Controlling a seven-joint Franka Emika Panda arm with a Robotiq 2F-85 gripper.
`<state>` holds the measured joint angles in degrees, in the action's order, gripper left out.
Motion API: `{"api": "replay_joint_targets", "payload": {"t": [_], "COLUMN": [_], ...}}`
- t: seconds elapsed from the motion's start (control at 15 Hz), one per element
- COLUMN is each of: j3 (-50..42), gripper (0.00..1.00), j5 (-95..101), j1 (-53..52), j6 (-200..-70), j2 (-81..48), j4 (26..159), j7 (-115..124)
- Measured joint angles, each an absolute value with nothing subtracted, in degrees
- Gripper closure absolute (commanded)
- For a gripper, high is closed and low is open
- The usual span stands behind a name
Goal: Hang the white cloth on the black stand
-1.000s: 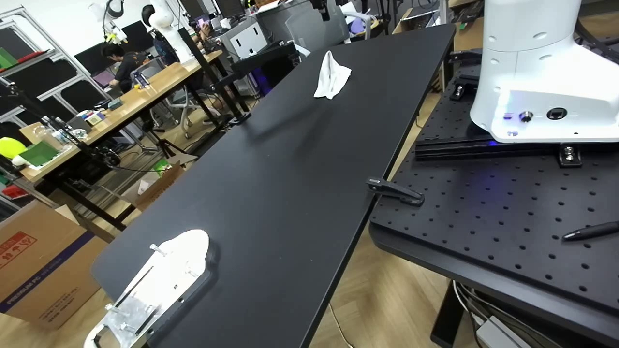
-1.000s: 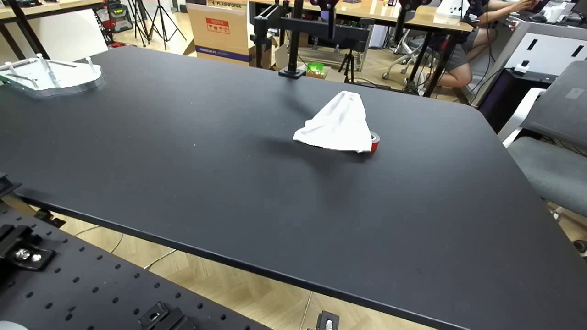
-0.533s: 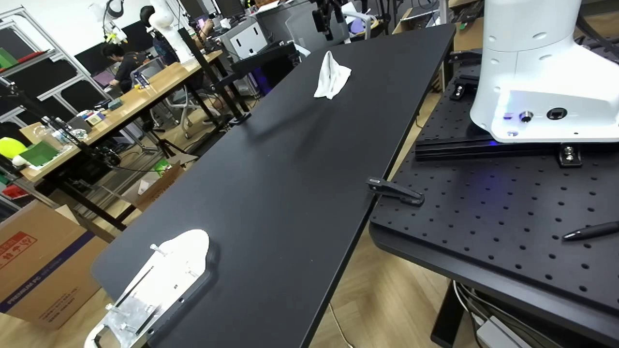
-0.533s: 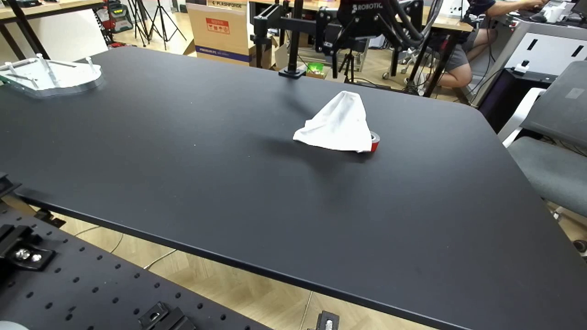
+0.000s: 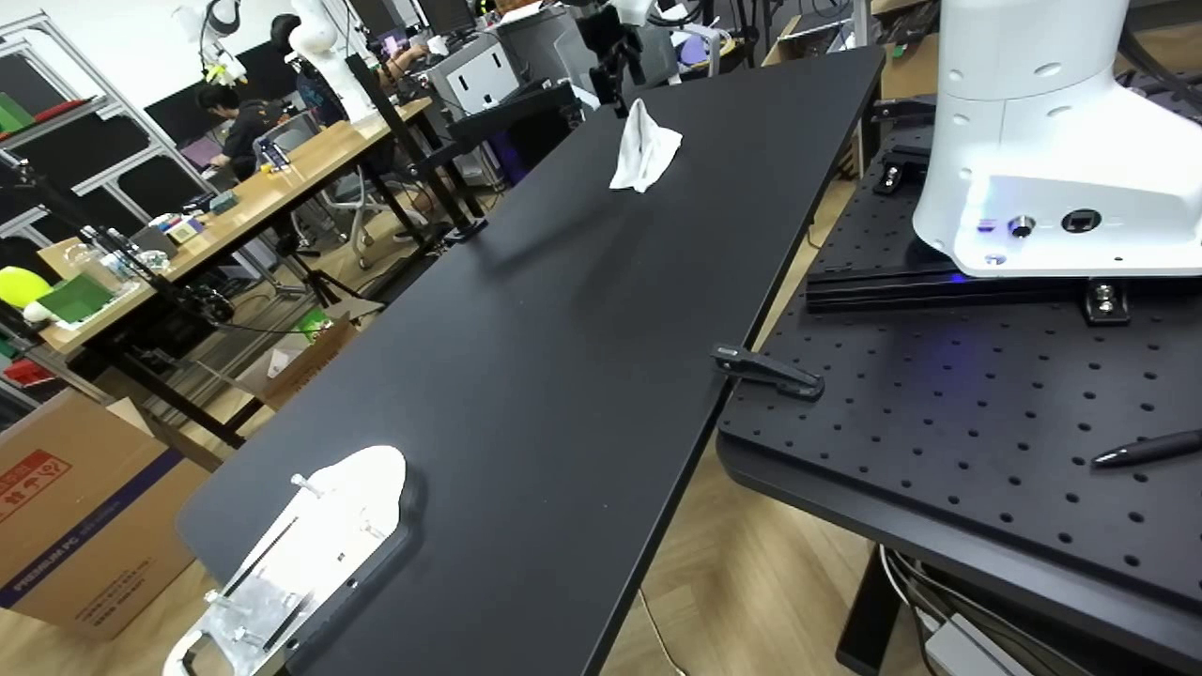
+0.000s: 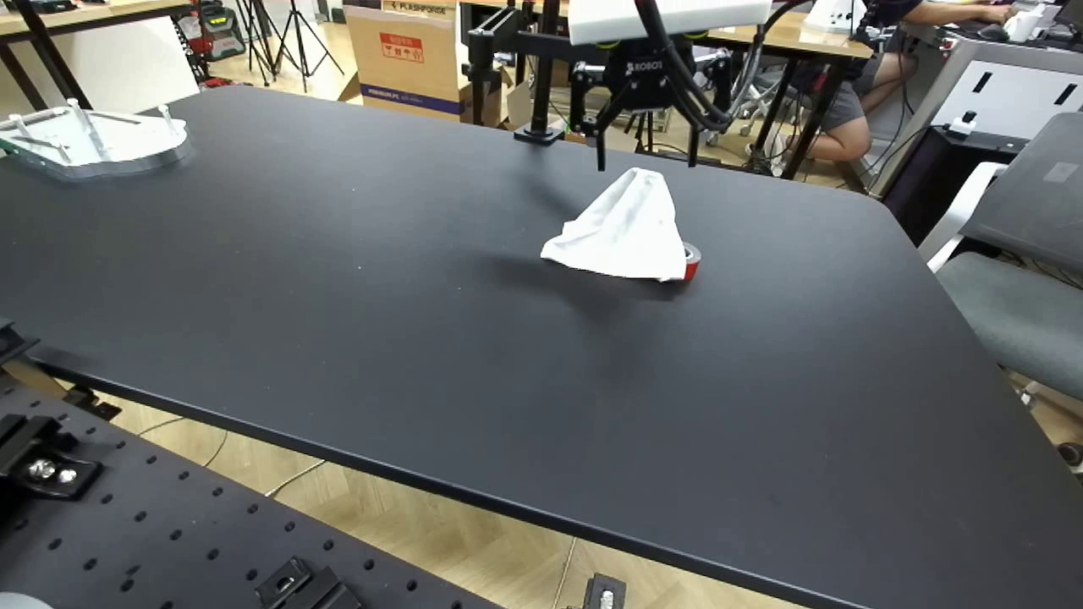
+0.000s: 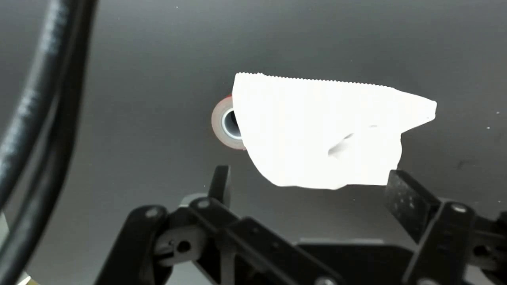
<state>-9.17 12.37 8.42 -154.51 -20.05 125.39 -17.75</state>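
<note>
The white cloth [image 6: 626,228] (underside hidden) is sitting peaked on the black table [image 6: 381,338], whose top is extending past the cloth on every side. The gripper [image 6: 646,163] is hovering near the cloth's peak, fingers standing well apart. A tape roll [image 7: 218,127] is protruding past the cloth's edge.

White cloth [image 6: 626,233], black table [image 6: 406,338]

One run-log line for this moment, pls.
claw: open, holding nothing; white cloth: peaked on table, partly hiding tape roll; black stand: no cloth hung; grasp: not yet made
</note>
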Motion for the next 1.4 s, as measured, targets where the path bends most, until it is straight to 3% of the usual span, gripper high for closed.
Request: {"api": "replay_joint_targets", "payload": {"t": [0.07, 0.2, 0.87, 1.4], "j3": [-8.8, -8.18, -5.71, -5.21], "gripper": [0.26, 0.29, 0.98, 0.99], "j5": [12.27, 11.75, 4.81, 0.37], "j1": [8.45, 8.72, 13.26, 13.91], "j6": [-154.38, -153.84, -143.62, -137.2], "j2": [-20.89, -22.27, -22.98, -20.7], "j4": [124.55, 123.15, 121.06, 119.83], "j7": [-17.91, -18.36, -23.87, -22.69]}}
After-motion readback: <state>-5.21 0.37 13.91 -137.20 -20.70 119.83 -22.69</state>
